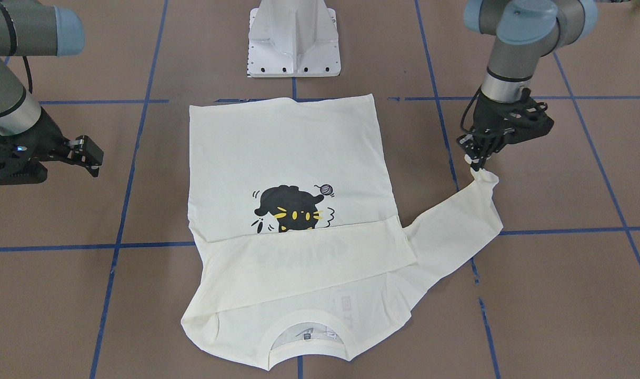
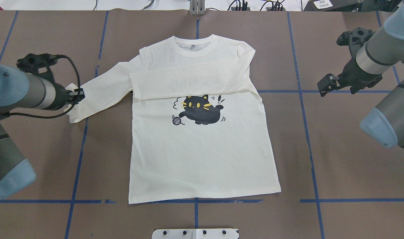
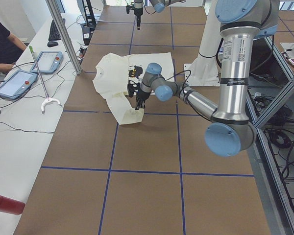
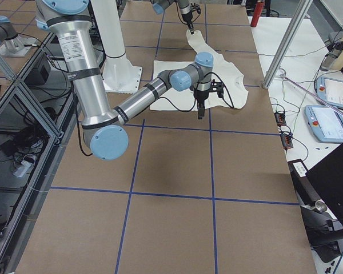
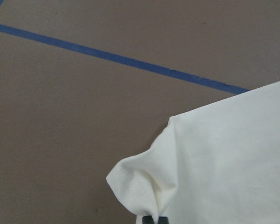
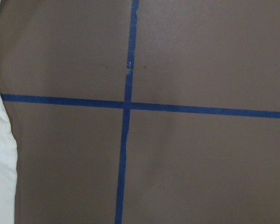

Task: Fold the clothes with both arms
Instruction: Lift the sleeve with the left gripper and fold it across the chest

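The cream T-shirt lies flat and front up, its black cat print showing. One sleeve is folded across the chest. The other sleeve stretches out sideways toward my left gripper, which is shut on its cuff and holds it a little off the table. The left wrist view shows the bunched cuff right at the fingertips. My right gripper hovers beside the shirt's other side, apart from the cloth, open with nothing in it. Only the shirt's edge shows in the right wrist view.
The white pedestal base stands at the robot's edge of the table, just past the shirt's hem. Blue tape lines grid the brown tabletop. A side bench with tablets and a seated person runs along the far side.
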